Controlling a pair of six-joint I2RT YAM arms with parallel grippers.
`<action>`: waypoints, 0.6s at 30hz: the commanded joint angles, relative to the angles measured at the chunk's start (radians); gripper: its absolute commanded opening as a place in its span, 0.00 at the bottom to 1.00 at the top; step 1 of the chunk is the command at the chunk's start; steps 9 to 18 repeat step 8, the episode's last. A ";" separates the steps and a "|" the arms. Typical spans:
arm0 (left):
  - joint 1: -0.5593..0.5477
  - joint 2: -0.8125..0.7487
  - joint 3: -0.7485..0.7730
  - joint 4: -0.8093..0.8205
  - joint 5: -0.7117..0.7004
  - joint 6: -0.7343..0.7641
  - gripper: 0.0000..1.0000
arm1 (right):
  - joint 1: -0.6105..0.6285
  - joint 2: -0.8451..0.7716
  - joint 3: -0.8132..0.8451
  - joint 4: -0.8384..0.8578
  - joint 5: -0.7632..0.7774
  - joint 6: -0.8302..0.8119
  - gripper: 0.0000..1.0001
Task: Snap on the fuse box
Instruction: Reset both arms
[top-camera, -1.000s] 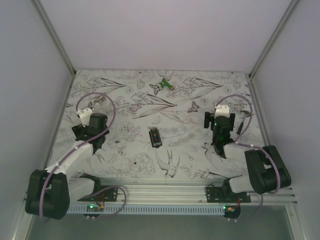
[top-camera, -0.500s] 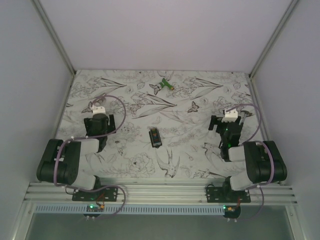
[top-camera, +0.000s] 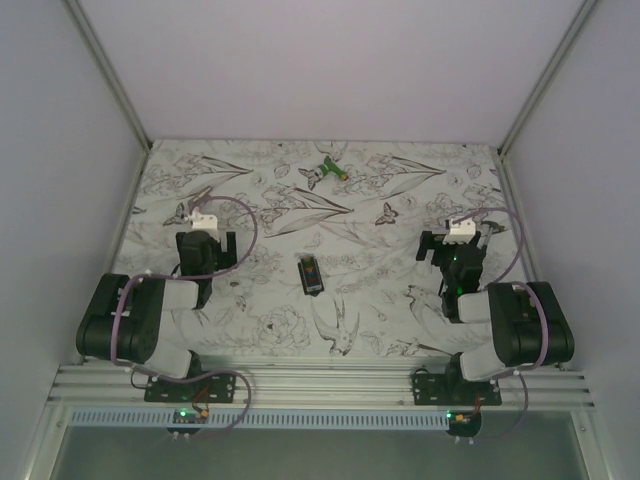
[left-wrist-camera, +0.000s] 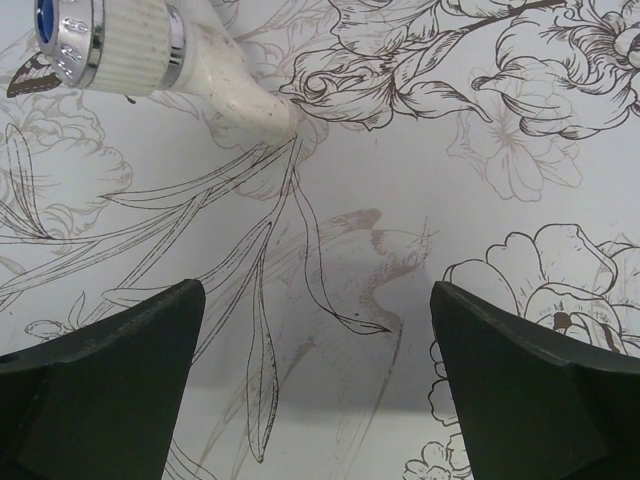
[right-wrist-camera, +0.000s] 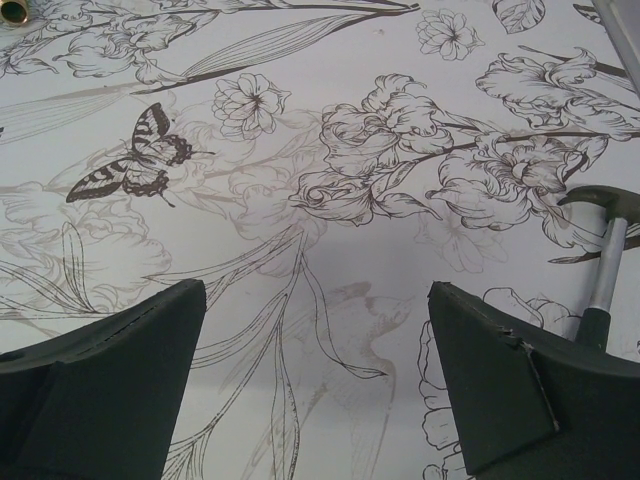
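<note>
The fuse box (top-camera: 312, 273), a small black oblong block with an orange spot, lies flat on the flower-print mat midway between the arms; it shows only in the top view. My left gripper (top-camera: 205, 257) hangs to its left, well apart from it. In the left wrist view the left gripper (left-wrist-camera: 317, 292) stands open with only mat between its fingers. My right gripper (top-camera: 458, 256) is to the right of the fuse box, also apart. In the right wrist view the right gripper (right-wrist-camera: 316, 290) is open and holds nothing.
A green-and-white gadget (top-camera: 328, 170) lies at the back of the mat. A white and chrome object with a blue end (left-wrist-camera: 130, 45) lies ahead-left of the left gripper. A slim grey hammer with a dark head (right-wrist-camera: 605, 270) lies right of the right gripper. Walls enclose the mat.
Both arms have moved. The left wrist has shifted right, the right wrist slightly right. The fuse box has not moved. Both grippers stay open.
</note>
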 joint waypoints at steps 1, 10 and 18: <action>0.009 0.009 0.011 0.028 0.035 0.008 1.00 | -0.010 0.005 0.022 0.054 -0.010 0.014 1.00; 0.016 0.011 0.015 0.019 0.049 0.007 1.00 | -0.009 0.004 0.021 0.056 -0.010 0.014 1.00; 0.016 0.011 0.015 0.019 0.049 0.007 1.00 | -0.009 0.004 0.021 0.056 -0.010 0.014 1.00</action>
